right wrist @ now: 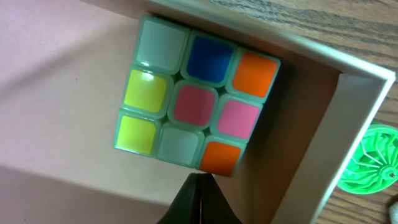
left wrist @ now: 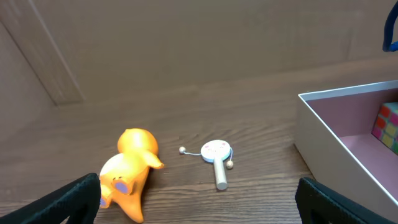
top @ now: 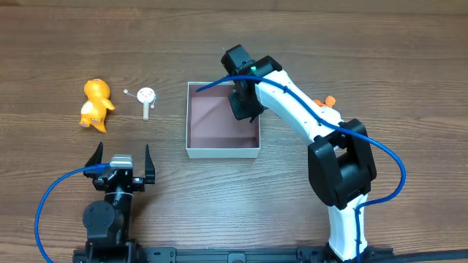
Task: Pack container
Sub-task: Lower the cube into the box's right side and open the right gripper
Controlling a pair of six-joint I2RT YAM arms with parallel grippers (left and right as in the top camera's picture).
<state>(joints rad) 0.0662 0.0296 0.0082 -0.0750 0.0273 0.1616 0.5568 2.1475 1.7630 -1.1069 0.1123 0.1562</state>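
The container is a shallow square box with white walls and a reddish-pink inside, at the table's middle. A multicoloured puzzle cube lies inside it in the far right corner; it also shows in the left wrist view. My right gripper is shut and empty, its tips just at the cube's near edge, inside the container. In the overhead view the right gripper hides the cube. My left gripper is open and empty near the front edge, left of the container.
An orange duck toy lies at the far left and shows in the left wrist view. A small white rattle drum lies beside it. A green wheel-like toy sits outside the container's right wall. A small orange item lies behind the right arm.
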